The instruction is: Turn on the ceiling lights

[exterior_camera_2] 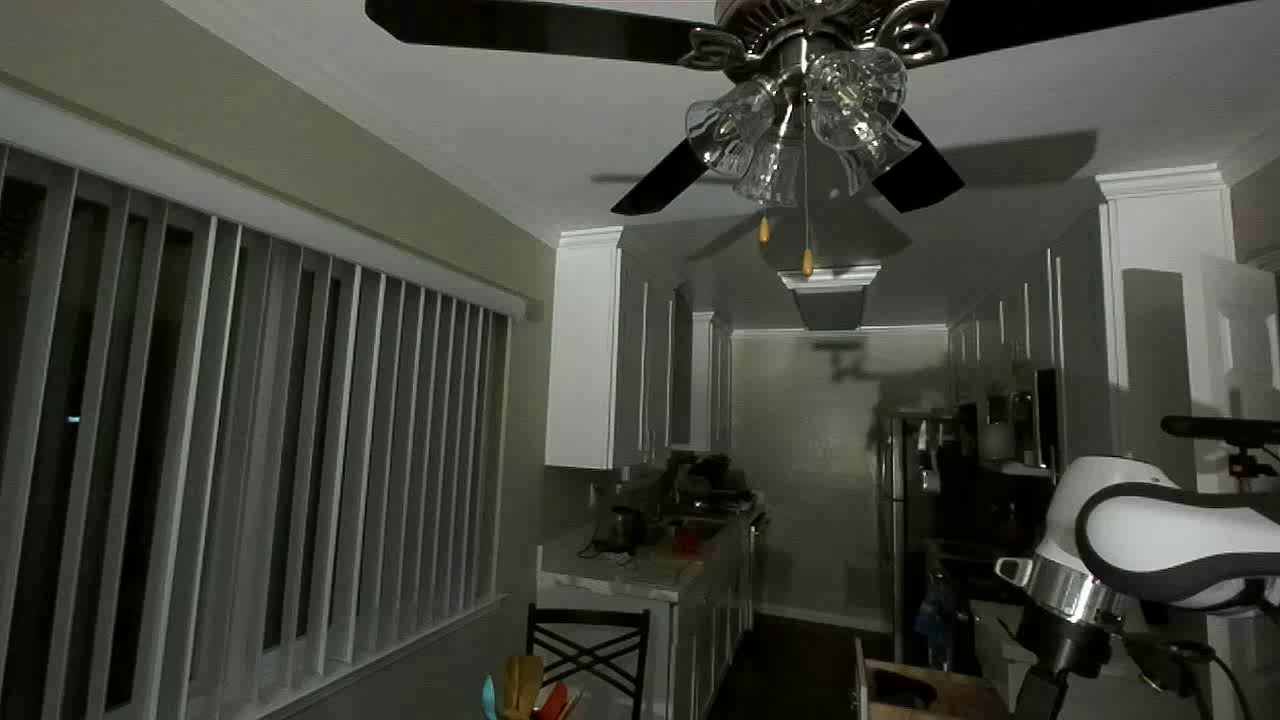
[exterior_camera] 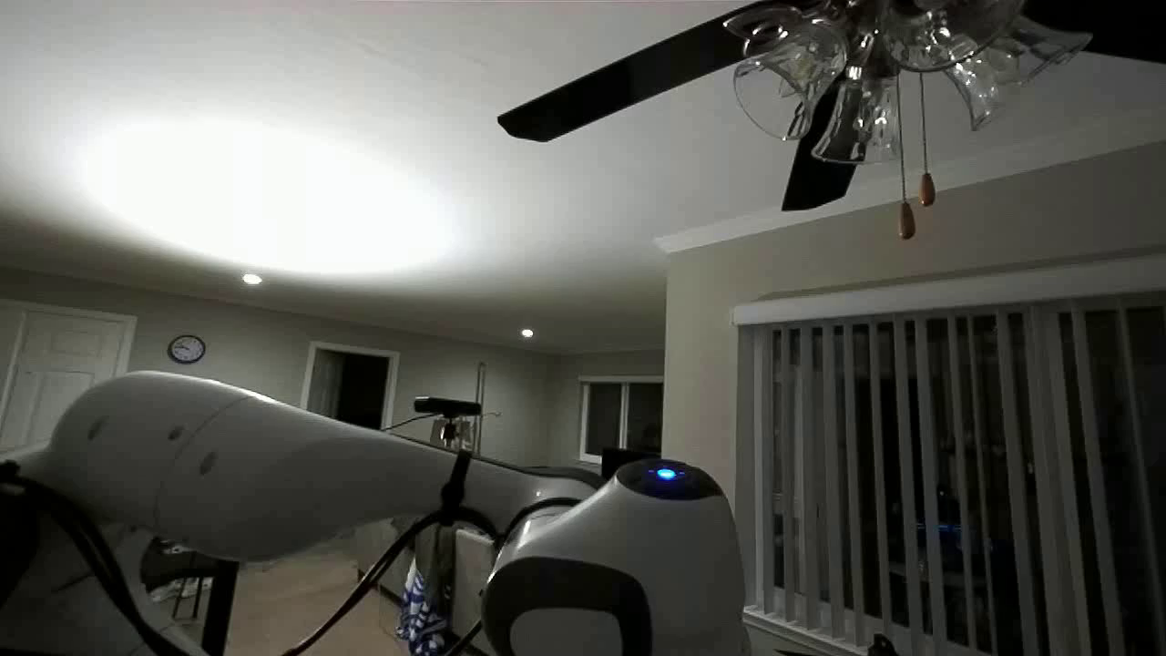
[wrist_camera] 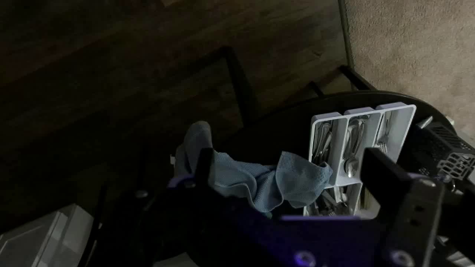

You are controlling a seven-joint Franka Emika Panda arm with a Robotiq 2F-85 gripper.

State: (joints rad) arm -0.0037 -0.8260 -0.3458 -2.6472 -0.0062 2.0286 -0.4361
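A ceiling fan with a light fixture of clear glass shades (exterior_camera: 856, 114) hangs at the upper right in an exterior view; its light fixture (exterior_camera_2: 775, 160) also shows at the top middle in an exterior view. Its bulbs look unlit. Two pull chains end in wooden pulls, one lower (exterior_camera: 906, 221) (exterior_camera_2: 808, 262) and one higher (exterior_camera: 926, 189) (exterior_camera_2: 765, 230). My gripper (wrist_camera: 287, 157) is open, with nothing between its fingers in the wrist view. It points down, low and well apart from the pulls, at the lower right (exterior_camera_2: 1042, 692) in an exterior view.
Below the gripper, a blue cloth (wrist_camera: 259, 178) and a white cutlery tray (wrist_camera: 336, 181) lie on a dark round table (wrist_camera: 267, 137). Dark fan blades (exterior_camera: 629, 82) (exterior_camera_2: 540, 30) spread around the fixture. Vertical blinds (exterior_camera: 847, 456) (exterior_camera_2: 300, 450) and a chair (exterior_camera_2: 588, 650) stand nearby.
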